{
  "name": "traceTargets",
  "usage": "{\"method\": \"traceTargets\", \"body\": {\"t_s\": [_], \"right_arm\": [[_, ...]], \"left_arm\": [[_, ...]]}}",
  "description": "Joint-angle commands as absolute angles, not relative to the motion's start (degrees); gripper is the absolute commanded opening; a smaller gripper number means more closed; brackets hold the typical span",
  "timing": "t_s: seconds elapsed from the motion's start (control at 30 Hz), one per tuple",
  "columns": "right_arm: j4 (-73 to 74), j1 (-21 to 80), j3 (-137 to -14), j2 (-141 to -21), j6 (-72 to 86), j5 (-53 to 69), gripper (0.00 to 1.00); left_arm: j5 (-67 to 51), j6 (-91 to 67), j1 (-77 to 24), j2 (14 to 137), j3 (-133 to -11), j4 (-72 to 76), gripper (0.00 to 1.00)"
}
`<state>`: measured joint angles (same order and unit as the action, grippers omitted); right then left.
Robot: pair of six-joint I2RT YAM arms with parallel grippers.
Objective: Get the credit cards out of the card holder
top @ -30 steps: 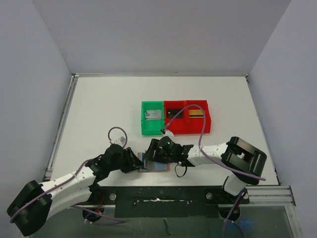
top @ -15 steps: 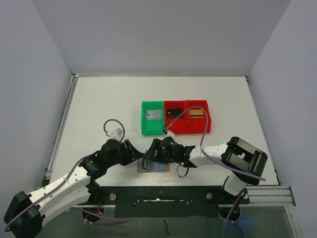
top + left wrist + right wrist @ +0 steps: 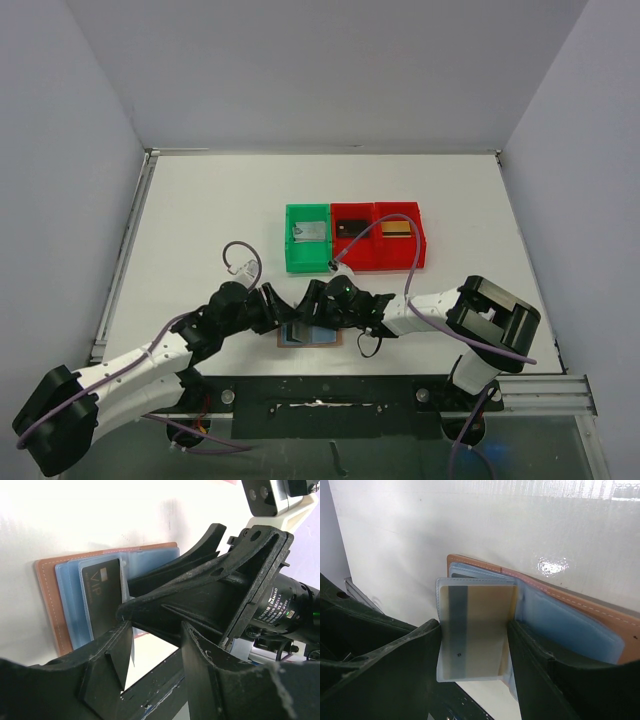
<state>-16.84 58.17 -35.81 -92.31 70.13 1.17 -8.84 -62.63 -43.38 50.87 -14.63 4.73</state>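
Note:
The brown leather card holder (image 3: 322,338) lies open near the table's front edge, blue-grey pockets up (image 3: 47,587). A black credit card marked VIP (image 3: 103,599) sits in one clear pocket. My right gripper (image 3: 474,625) is part open around the edges of another clear pocket that holds a gold-tan credit card (image 3: 482,607) with a dark stripe, raised off the holder (image 3: 600,612). My left gripper (image 3: 155,630) stands open above the left end of the holder. From above, the left gripper (image 3: 276,304) and right gripper (image 3: 304,318) meet over the holder.
A green bin (image 3: 289,255) behind the holder carries a silver-grey card (image 3: 307,232). The joined red bin (image 3: 400,262) has a black card (image 3: 350,227) and a gold card (image 3: 396,228). The black base rail (image 3: 320,395) runs close in front.
My left arm has swung forward and right, bringing its gripper up beside the right one, and its jaws have widened a little. The right gripper has kept its place and opening.

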Motion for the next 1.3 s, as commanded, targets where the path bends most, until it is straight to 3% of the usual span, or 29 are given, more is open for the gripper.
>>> {"method": "traceTargets", "body": {"t_s": [0.0, 0.23, 0.4, 0.63, 1.0, 1.27], "right_arm": [[-11.9, 58.4, -34.5, -94.1, 70.4, 1.8, 0.56], [-11.9, 58.0, -34.3, -93.8, 70.3, 1.8, 0.56], [-12.2, 57.9, -34.0, -93.7, 70.4, 1.8, 0.57], [-12.4, 57.7, -34.2, -93.7, 70.2, 2.3, 0.57], [-11.9, 57.7, -34.8, -93.2, 69.6, 2.4, 0.57], [-11.8, 57.5, -35.0, -90.7, 68.6, 3.3, 0.61]], "left_arm": [[-13.0, -62.5, -45.4, 51.2, -14.1, 6.5, 0.41], [-6.1, -63.3, -45.5, 41.8, -15.2, -4.2, 0.42], [-7.3, -63.7, -45.5, 38.0, -14.0, -5.0, 0.41], [-15.7, -61.4, -45.9, 47.5, -13.3, 3.3, 0.38], [-8.0, -60.1, -48.0, 53.3, -15.3, 7.5, 0.37], [-10.8, -57.4, -48.1, 60.2, -17.6, 13.3, 0.37]]}}
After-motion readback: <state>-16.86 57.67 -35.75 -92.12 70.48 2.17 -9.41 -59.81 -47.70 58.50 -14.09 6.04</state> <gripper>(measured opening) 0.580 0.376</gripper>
